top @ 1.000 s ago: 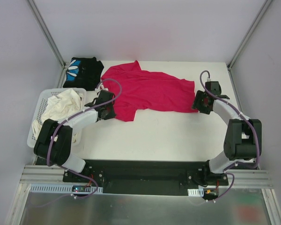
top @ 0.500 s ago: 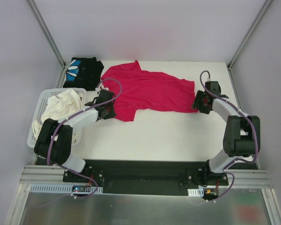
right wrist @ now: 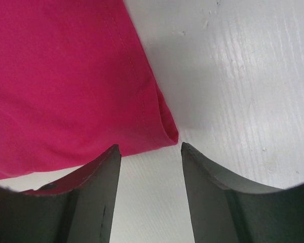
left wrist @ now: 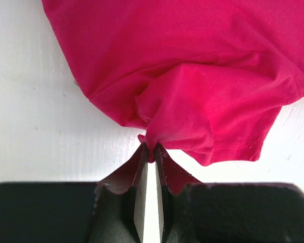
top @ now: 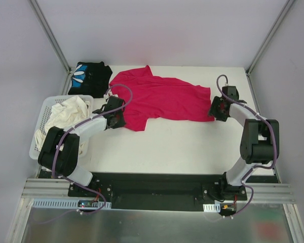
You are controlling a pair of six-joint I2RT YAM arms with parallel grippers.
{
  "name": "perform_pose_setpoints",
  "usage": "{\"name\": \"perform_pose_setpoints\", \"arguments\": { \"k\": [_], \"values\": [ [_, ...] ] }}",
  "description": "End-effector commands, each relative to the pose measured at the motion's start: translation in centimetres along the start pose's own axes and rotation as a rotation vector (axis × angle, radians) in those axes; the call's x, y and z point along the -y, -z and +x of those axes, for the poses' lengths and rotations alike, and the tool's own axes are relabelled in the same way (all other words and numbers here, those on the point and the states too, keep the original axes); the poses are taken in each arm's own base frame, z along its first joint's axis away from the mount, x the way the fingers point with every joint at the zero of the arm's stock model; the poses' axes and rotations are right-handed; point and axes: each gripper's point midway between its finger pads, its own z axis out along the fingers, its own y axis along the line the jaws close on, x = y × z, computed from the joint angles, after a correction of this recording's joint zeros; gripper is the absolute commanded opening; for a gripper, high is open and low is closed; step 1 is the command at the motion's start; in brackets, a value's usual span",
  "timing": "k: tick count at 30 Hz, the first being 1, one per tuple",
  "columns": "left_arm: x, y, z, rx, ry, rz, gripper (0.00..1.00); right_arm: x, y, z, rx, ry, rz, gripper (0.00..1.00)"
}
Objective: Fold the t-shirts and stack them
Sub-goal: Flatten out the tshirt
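Pinching the bunched near-left hem of the wrinkled magenta t-shirt (top: 162, 98), sprawling across the far half of the bench (top: 182, 147), with the left claw (left wrist: 150, 152). Holding the right claw (right wrist: 149, 152) spread just short of the shirt's folded right corner.

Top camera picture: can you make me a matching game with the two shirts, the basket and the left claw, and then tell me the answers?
Things:
1. red t-shirt
2. black t-shirt
3. basket
4. left claw

Places or states:
A. holds white cloth
B. shut, pinching a red hem
C. spread across the middle of the table
D. far left corner of the table

Pairs: 1-C, 2-D, 3-A, 4-B
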Motion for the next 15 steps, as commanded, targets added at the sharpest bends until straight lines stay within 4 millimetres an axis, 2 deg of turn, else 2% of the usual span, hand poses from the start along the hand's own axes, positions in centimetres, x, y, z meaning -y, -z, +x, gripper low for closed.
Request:
{"name": "perform_pose_setpoints", "arguments": {
  "k": [1,9,11,15],
  "values": [
    [0.29,-0.05,-0.49,0.008,-0.017,-0.012,0.09,-0.31,-0.49,-1.68,0.029,-0.02,-0.002,0.53],
    [0.5,0.1,-0.76,0.014,-0.02,-0.005,0.06,-0.81,-1.33,-1.13,0.001,-0.027,-0.03,0.53],
    [0.5,0.12,-0.72,0.014,-0.022,-0.005,0.06,-0.88,-1.41,-1.06,-0.002,-0.026,-0.031,0.47],
    [0.44,0.09,-0.72,0.015,-0.019,-0.006,0.01,-0.64,-1.34,-0.95,0.0,-0.029,-0.023,0.29]
  ]
}}
